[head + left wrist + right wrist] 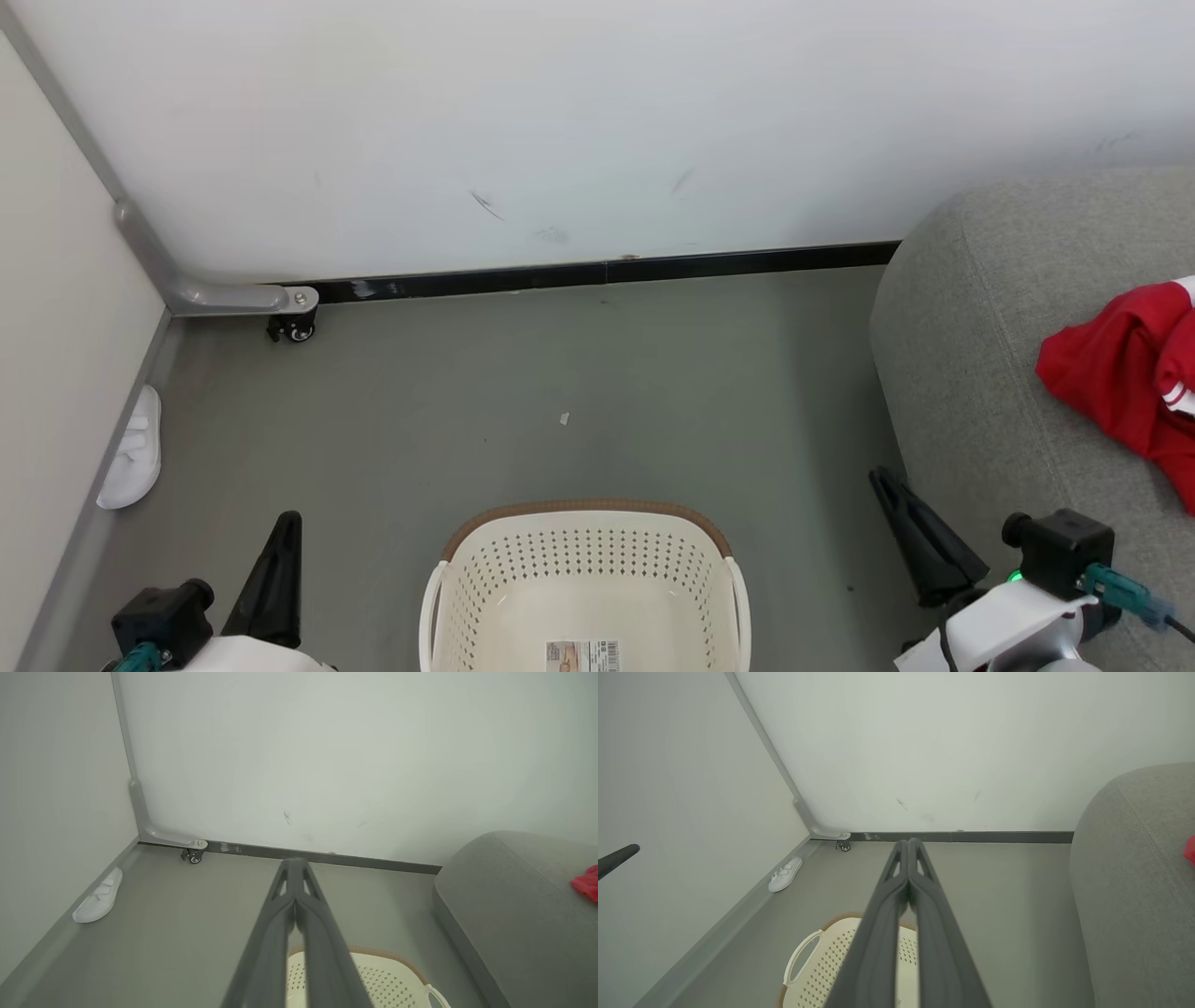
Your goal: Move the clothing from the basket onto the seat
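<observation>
The cream basket (583, 579) with its brown rim stands on the floor at the bottom centre of the head view, and no cloth shows in the part of its inside that I can see. Red clothing (1134, 373) with white trim lies crumpled on the grey seat (971, 373) at the right. My left gripper (288, 523) hangs shut to the basket's left, holding nothing. My right gripper (882, 481) hangs shut between basket and seat, holding nothing. In the wrist views, both grippers (294, 861) (909, 841) show fingers pressed together above the basket (383, 970) (817, 956).
A white slipper (135, 453) lies against the left wall. A caster wheel (294, 329) on a grey metal bracket sits in the far left corner. A white wall with a black skirting runs across the back. A small white scrap (564, 419) lies on the grey floor.
</observation>
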